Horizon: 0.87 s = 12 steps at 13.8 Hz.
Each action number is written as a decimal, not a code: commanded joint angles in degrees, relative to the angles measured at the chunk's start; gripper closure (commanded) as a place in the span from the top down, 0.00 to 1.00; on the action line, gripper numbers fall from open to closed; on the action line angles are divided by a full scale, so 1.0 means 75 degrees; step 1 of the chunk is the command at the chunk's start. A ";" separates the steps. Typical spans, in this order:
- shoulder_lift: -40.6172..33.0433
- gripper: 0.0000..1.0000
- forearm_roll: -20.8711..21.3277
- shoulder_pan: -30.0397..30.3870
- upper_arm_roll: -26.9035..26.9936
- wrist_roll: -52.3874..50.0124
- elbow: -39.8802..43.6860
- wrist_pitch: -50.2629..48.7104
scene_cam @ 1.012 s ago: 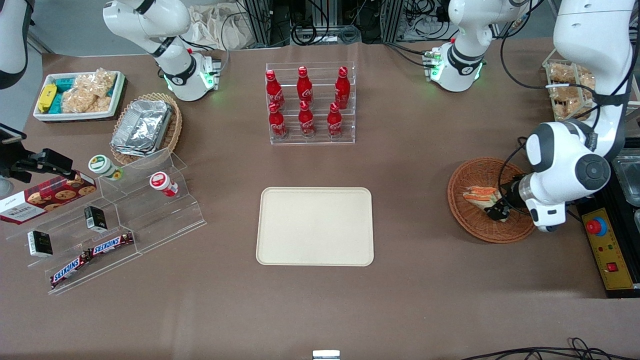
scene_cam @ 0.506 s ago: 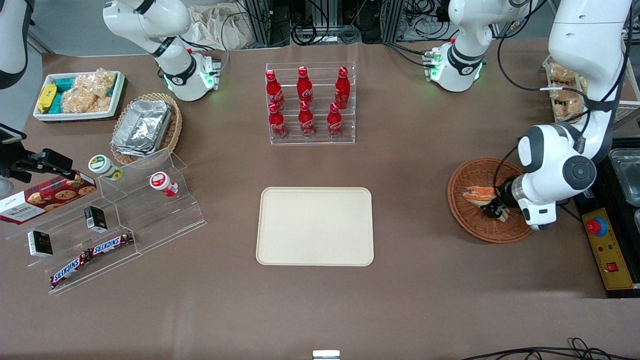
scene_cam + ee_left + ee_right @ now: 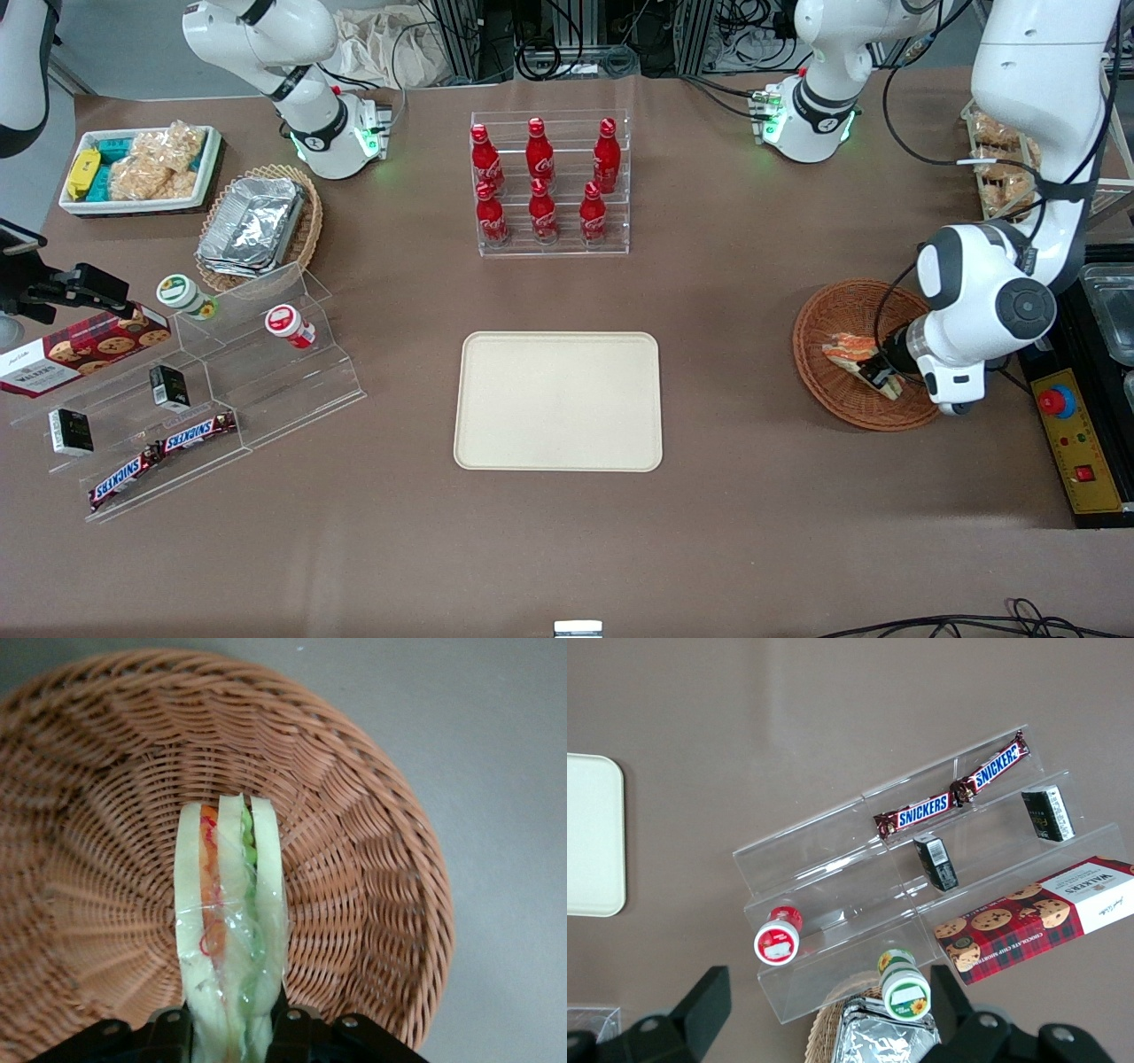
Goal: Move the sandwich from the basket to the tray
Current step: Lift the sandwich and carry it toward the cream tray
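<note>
Gripper: the gripper [image 3: 879, 374] is held low over the basket [image 3: 828, 390], at the working arm's end of the table; its fingers [image 3: 168, 1034] are clamped on the sandwich [image 3: 849, 349].
Sandwich: gripped around its middle, with the rest seen over the basket's woven floor [image 3: 106, 859]; whether it is lifted clear cannot be told.
Basket: set on the table, beside the tray, well apart from it.
Tray: the tray [image 3: 558, 400] is laid flat mid-table, nearer the front camera than the bottle rack [image 3: 549, 184].
</note>
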 commanded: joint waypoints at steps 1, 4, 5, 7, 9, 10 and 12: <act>-0.0657 0.00 0.0017 -0.0138 -0.0292 0.0794 0.0885 -0.1825; -0.0704 0.00 -0.0007 -0.0185 -0.1415 0.0585 0.1474 -0.2485; -0.0693 0.00 0.0028 -0.0197 -0.1802 0.0585 0.1451 -0.2440; -0.0460 0.00 0.0087 -0.0290 -0.2552 0.0643 0.1475 -0.1811; -0.0062 0.00 0.0122 -0.0872 -0.2708 0.0713 0.1451 -0.0885; 0.0114 0.00 0.0285 -0.1225 -0.2708 0.0760 0.1440 -0.0521; 0.0629 0.00 0.1010 -0.1613 -0.2720 0.0749 0.1474 0.0357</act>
